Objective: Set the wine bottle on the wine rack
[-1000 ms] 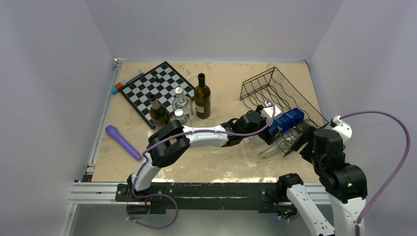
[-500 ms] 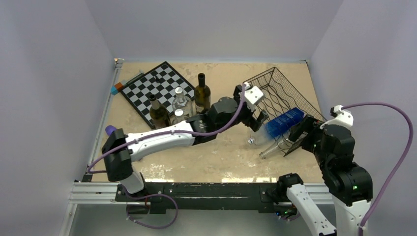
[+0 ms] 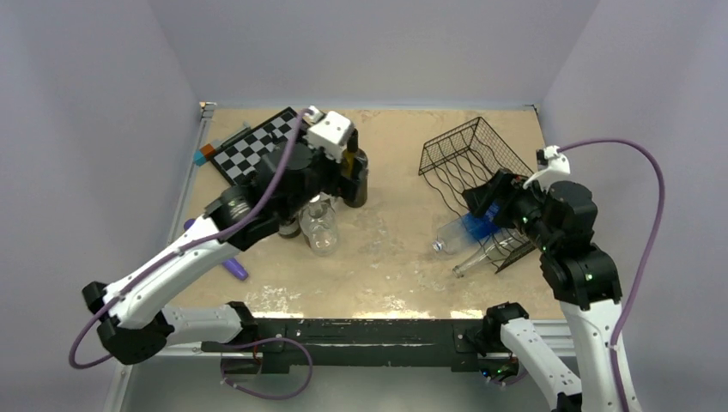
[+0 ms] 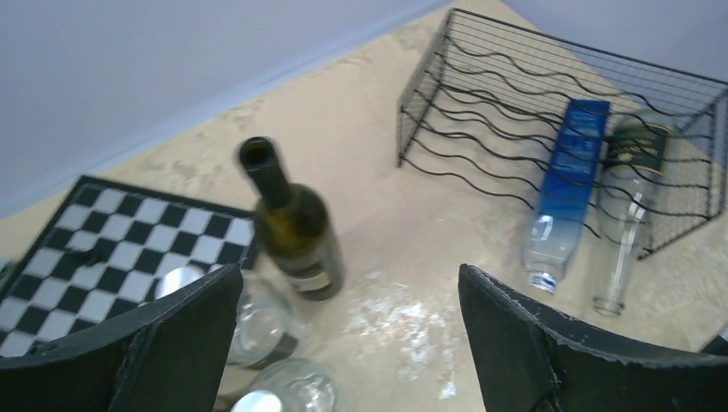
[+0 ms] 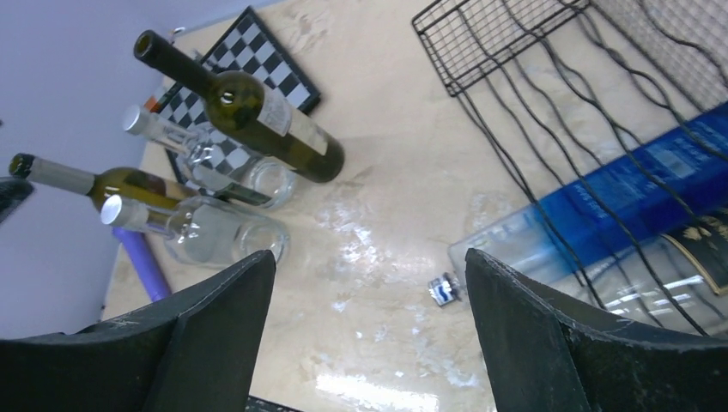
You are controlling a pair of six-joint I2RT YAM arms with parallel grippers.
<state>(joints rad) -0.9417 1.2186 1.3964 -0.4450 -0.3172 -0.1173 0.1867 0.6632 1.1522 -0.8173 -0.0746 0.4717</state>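
The black wire wine rack (image 3: 481,163) stands at the right; it also shows in the left wrist view (image 4: 515,129) and the right wrist view (image 5: 532,86). A clear bottle with a blue label (image 3: 468,227) lies in its front, neck towards the table middle. A second clear bottle with a dark label (image 3: 491,253) lies beside it. A dark green wine bottle (image 3: 354,176) stands upright left of centre. My left gripper (image 3: 333,165) is open and empty, just above and beside that bottle (image 4: 292,227). My right gripper (image 3: 485,196) is open and empty above the blue-labelled bottle (image 5: 618,197).
A chessboard (image 3: 249,154) lies at the back left. Clear glass bottles (image 3: 322,227) stand beside the dark green one, and an olive bottle (image 5: 103,180) stands to the left of them. A purple object (image 3: 233,268) lies partly under my left arm.
My left arm has swung from the rack up and left to the standing bottles, leaving the blue-labelled bottle lying at the rack. My right gripper has moved up over the rack's front.
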